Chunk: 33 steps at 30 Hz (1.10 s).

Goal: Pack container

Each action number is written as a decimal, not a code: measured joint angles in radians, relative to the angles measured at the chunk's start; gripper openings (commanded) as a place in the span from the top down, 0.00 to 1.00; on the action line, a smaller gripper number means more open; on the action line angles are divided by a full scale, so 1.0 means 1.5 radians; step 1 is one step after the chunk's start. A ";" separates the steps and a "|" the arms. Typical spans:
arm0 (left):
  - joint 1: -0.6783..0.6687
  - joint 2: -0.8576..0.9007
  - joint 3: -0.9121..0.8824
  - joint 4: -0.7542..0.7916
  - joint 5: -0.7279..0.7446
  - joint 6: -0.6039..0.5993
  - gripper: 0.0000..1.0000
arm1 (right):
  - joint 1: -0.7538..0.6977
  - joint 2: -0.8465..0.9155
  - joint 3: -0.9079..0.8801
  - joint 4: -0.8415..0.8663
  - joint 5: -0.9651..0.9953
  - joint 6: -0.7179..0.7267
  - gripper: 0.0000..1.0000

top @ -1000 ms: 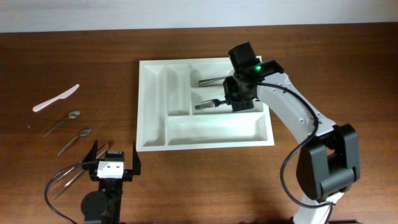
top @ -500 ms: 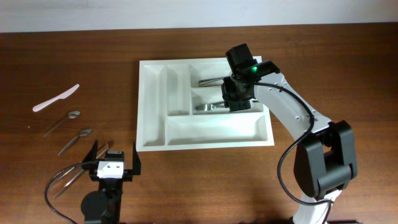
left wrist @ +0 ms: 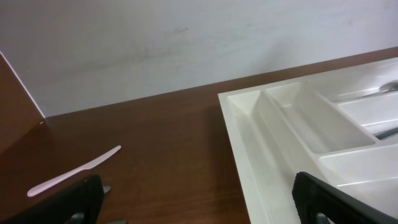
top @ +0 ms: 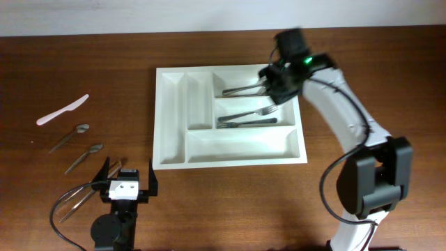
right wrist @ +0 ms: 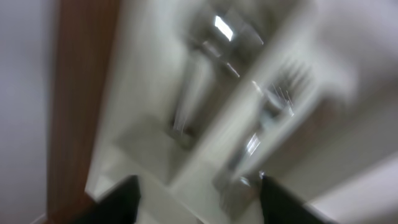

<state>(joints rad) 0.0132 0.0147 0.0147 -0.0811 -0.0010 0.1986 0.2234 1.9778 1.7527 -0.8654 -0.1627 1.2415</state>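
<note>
White plastic knife (top: 63,110), spoon (top: 83,129), second spoon (top: 95,148) lying apart on wooden table (top: 223,209).

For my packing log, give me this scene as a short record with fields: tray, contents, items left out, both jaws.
container: large white rectangular plastic cutlery tray on brown wooden table
contents: two metal forks in middle long compartment; metal cutlery in top one
left out: white plastic knife, two metal spoons, left of tray
left jaws: open, empty
right jaws: open, empty, above tray's top right
</note>
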 measured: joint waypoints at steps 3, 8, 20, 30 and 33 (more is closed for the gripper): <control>0.000 0.000 0.000 0.000 0.000 0.000 0.01 | -0.049 0.000 0.102 -0.077 0.003 -0.171 0.01; 0.000 0.000 0.000 0.000 0.000 0.000 0.01 | -0.138 0.000 0.260 -0.263 0.024 -0.444 0.01; 0.000 0.000 0.000 0.000 0.000 0.000 0.01 | -0.329 -0.002 0.416 -0.551 0.116 -0.743 0.01; 0.000 0.000 0.000 0.000 0.000 0.000 0.01 | -0.359 -0.186 0.152 -0.541 0.126 -0.834 0.01; 0.000 0.000 0.000 0.000 0.000 0.000 0.01 | -0.372 -0.273 0.042 -0.484 0.137 -0.862 0.01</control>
<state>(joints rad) 0.0132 0.0147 0.0147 -0.0811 -0.0010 0.1986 -0.3351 1.5677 1.8156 -1.5917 0.0425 -0.0517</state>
